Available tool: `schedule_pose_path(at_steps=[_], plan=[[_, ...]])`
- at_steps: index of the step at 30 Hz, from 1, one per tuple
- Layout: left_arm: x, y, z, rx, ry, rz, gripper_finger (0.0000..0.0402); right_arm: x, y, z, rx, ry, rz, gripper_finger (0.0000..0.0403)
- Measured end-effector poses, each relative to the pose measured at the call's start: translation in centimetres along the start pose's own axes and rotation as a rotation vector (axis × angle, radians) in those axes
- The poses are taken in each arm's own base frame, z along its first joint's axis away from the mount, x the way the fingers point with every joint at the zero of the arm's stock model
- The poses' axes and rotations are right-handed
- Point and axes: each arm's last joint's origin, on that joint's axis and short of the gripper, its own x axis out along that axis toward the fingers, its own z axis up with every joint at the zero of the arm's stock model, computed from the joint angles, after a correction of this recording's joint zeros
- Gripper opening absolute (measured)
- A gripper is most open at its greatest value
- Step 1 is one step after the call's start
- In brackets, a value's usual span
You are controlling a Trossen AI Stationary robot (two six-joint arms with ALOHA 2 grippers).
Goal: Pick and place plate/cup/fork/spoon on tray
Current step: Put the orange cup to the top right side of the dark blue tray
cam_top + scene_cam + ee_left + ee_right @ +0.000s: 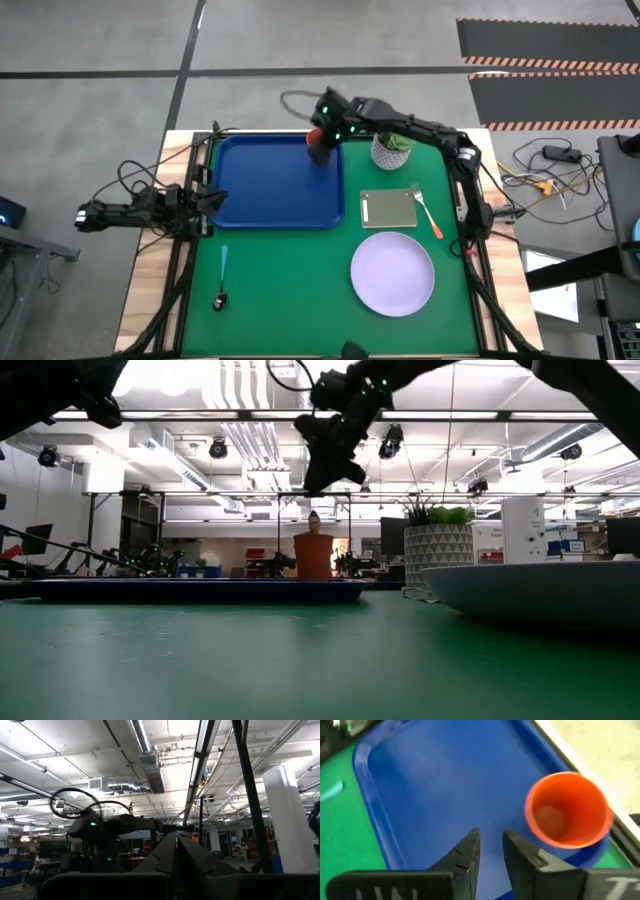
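Note:
The orange-red cup (314,136) (567,810) stands upright on its base in the far right corner of the blue tray (275,180) (445,780). My right gripper (491,840) (320,482) hangs above the cup, clear of it, its fingers a little apart with nothing between them. The lavender plate (392,272) lies on the green mat at the near right. The orange-handled fork (428,213) lies beside the grey-green pad (388,208). The blue-handled spoon (222,278) lies at the near left. My left gripper (176,855) is shut at the tray's left edge, pointing upward.
A white pot with a green plant (392,150) (440,555) stands just right of the tray's far right corner, close to my right arm. Cables run along the table's left and right sides. Open green mat (290,290) lies between spoon and plate.

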Motion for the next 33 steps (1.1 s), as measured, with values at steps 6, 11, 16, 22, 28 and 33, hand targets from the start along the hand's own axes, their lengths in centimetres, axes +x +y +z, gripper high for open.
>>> schedule_pose_path(at_steps=[6,11,16,22,28,33], plan=[[0.0,0.0,0.0,-0.002,0.001,0.001,0.0000,2.1,4.3,-2.4,-0.134,0.079,-0.027,0.0048],[0.0,0.0,-0.1,-0.002,0.010,0.000,0.0000,4.7,4.6,-5.5,-0.168,0.202,-0.039,0.0029],[0.0,0.0,-0.1,-0.002,0.009,0.000,0.0000,7.4,3.0,-7.7,-0.156,0.194,-0.049,0.0012],[0.0,0.0,-0.1,-0.002,0.010,0.001,0.0000,8.8,0.4,-8.7,-0.106,0.162,-0.096,0.0009],[0.0,0.0,-0.1,-0.002,0.009,0.001,0.0000,8.7,-1.1,-8.2,-0.090,0.107,-0.202,0.0009],[0.0,0.0,-0.1,-0.002,0.009,0.001,0.0000,8.9,-1.7,-7.7,-0.085,0.064,-0.212,0.0009]])
